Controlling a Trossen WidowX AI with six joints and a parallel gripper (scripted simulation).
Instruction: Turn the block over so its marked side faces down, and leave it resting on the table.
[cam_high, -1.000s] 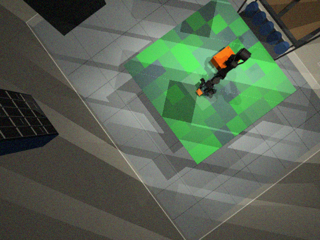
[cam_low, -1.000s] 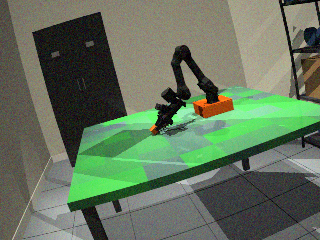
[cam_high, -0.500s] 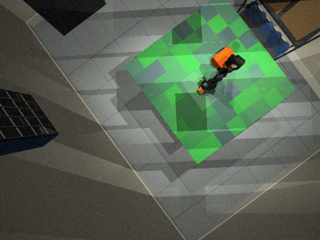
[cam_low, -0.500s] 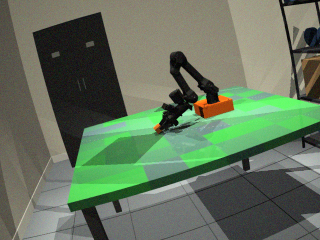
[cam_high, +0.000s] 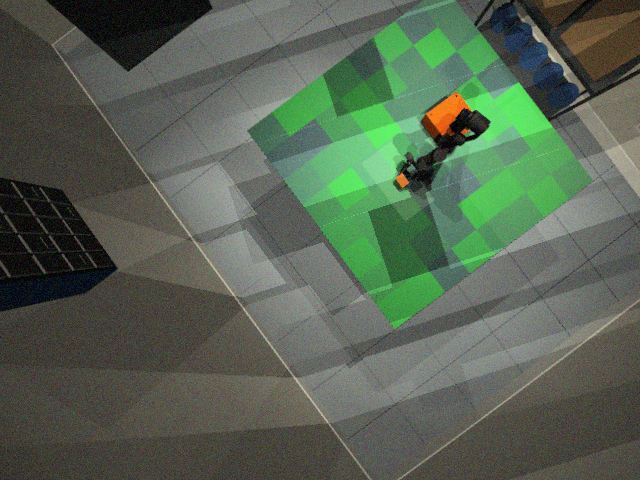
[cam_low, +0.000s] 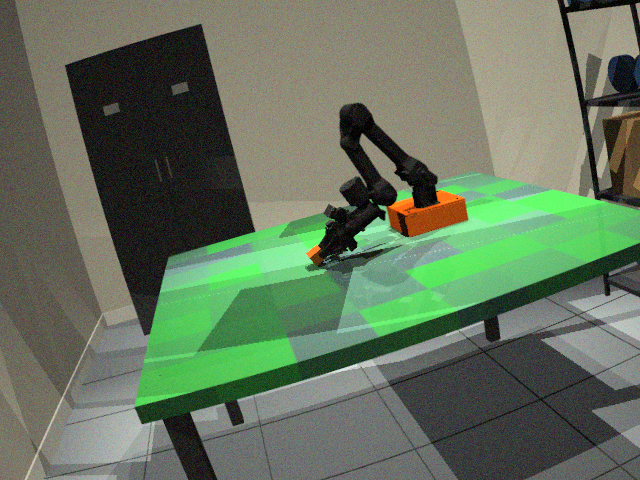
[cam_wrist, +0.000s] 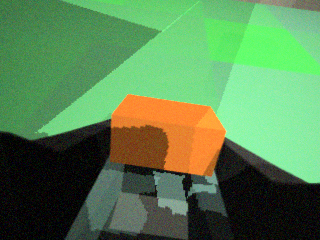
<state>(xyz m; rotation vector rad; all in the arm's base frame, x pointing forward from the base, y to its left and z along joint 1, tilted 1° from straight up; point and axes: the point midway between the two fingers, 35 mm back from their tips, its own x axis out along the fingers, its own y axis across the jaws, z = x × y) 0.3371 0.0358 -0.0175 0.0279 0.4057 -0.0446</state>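
My gripper is shut on the orange block. The gripper slants down and outward, away from the arm's base, and the block is tilted between its fingers. In the exterior view the block is at or just above the green patterned table; whether its lowest edge touches cannot be told. In the wrist view a dark shadow lies across the block's near face. No marked side can be made out on the faces in view.
The arm stands on an orange base box at the table's back. A shelf rack with blue items stands beyond the table. A black cabinet stands behind the table in the exterior view.
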